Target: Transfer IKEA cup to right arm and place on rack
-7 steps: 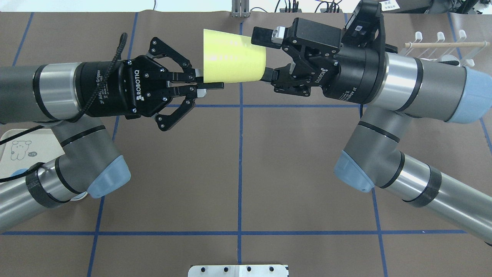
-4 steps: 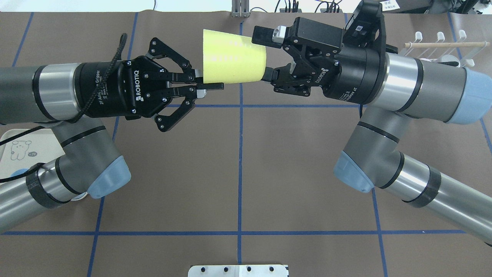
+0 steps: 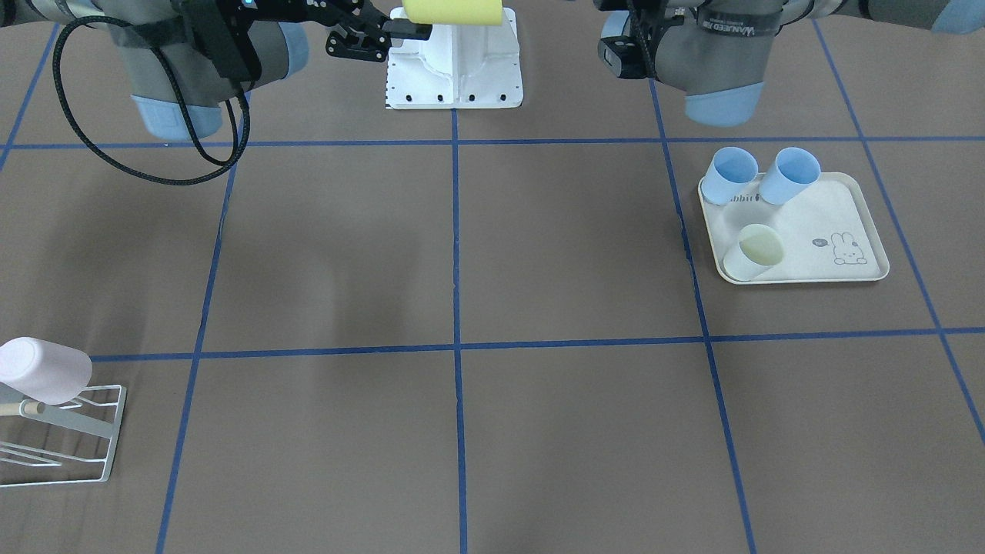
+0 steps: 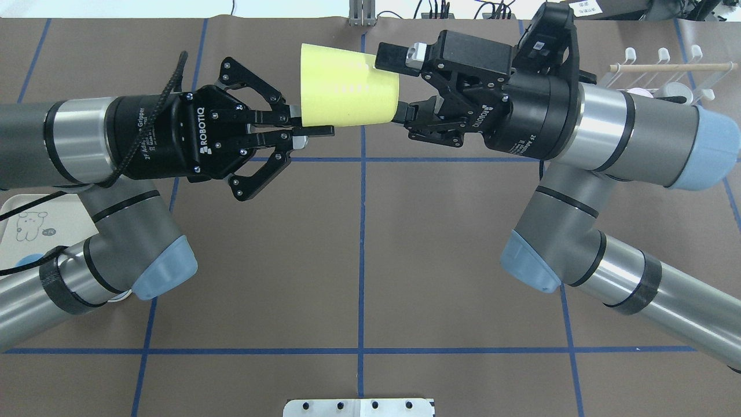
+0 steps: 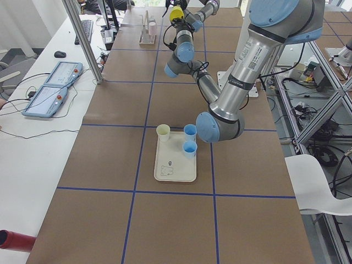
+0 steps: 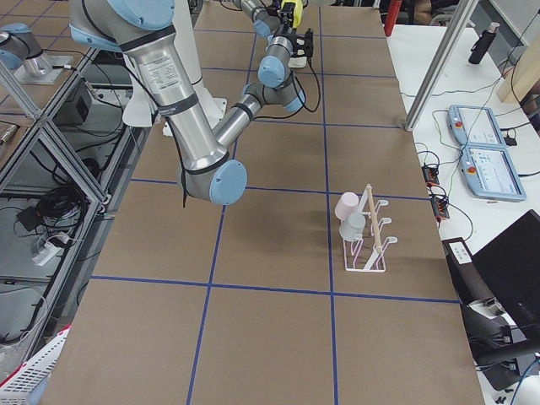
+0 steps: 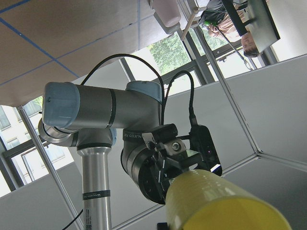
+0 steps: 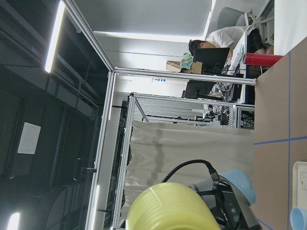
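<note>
A cream tray (image 3: 846,219) lies on the left of the brown table (image 4: 359,260). It carries a blue cup (image 3: 728,175), a second blue cup (image 3: 793,177) and a pale cup (image 3: 750,258), all close together at one end. The left arm (image 4: 75,139) reaches in above it towards the middle. The left gripper (image 4: 315,126) is clenched on the rim of the yellow cup (image 4: 347,87): its fingers (image 4: 318,131) sit close together, pinching the lower part of the cup's wall at the wide mouth. The cup hangs in the air over the far middle of the table, lying on its side, mouth to the left and narrow base to the right. The right gripper (image 4: 393,84) meets it from the right, its jaws spread wide and set either side of the base. One finger is along the far side of the cup and the other is at the near corner of the base, but I cannot tell whether they press on it. Behind the gripper the right arm (image 4: 625,133) runs back to the right. The white wire rack (image 6: 367,249) stands at the far right of the table, well apart from the yellow cup, with a pink cup (image 6: 348,205) on it by the wooden dowel (image 4: 666,68).
</note>
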